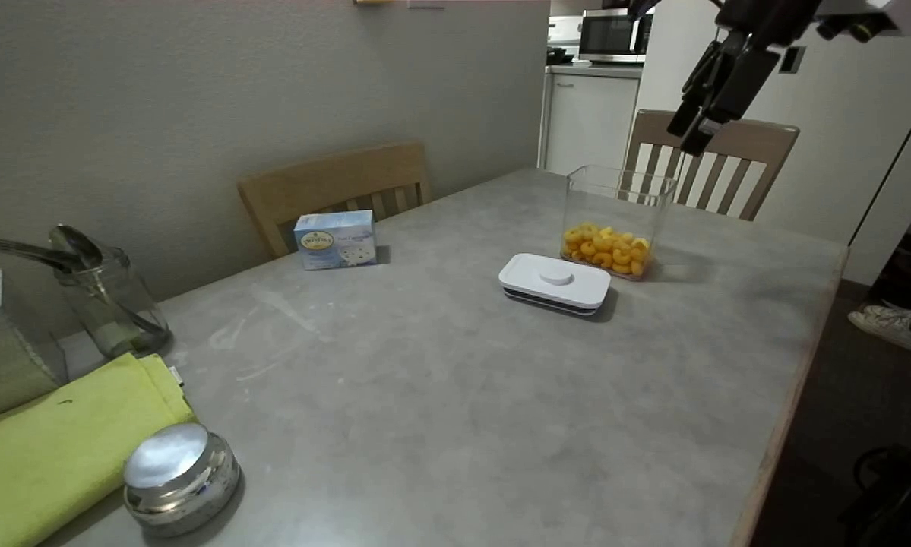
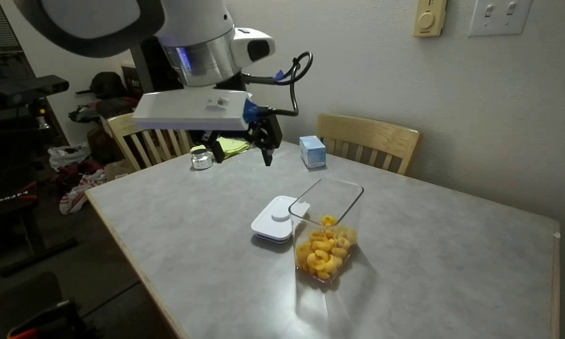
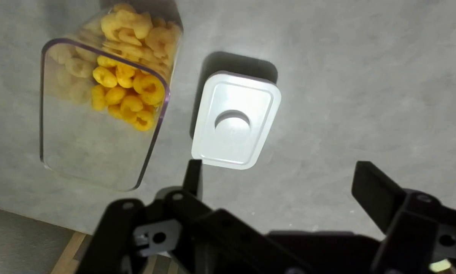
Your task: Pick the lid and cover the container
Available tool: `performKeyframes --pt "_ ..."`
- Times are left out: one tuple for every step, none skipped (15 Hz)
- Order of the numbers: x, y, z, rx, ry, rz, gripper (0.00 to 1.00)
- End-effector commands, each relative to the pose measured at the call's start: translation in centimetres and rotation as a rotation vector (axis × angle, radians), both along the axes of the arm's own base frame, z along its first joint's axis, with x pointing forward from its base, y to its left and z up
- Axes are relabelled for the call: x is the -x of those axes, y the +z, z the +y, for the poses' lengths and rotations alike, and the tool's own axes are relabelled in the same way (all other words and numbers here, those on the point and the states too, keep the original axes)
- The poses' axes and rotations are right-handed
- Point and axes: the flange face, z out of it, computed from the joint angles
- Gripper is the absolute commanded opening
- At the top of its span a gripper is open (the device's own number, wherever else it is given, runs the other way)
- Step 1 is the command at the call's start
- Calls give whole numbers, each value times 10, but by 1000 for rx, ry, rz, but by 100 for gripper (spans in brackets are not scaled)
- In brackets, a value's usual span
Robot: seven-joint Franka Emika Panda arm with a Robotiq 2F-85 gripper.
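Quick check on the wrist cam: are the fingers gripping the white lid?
No, the wrist view shows the fingers spread wide with nothing held between them, and the lid lying on the table.

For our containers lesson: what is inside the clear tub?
The clear tub holds yellow pieces in its lower part, with open space above. The pile's covered middle cannot be seen.

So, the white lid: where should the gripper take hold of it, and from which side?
Probably by the round raised knob at its centre, from straight above: the white lid lies flat, knob up and uncovered. The open gripper could close on the knob's sides. A low approach from the side of the clear plastic container, which stands close by, looks worse.
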Motion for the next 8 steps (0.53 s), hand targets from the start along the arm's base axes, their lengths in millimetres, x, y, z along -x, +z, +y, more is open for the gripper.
performKeyframes --pt "-34 -19 5 33 56 37 100" --pt "-43 -23 11 40 80 52 100" --pt "-50 -26 16 47 99 62 100" --pt "-59 -30 21 46 123 80 100" --pt "-67 -33 24 42 140 104 100" --pt "-77 -39 26 46 151 131 100" --pt "-84 -43 27 51 161 156 100" --pt "-92 -51 25 68 167 187 100"
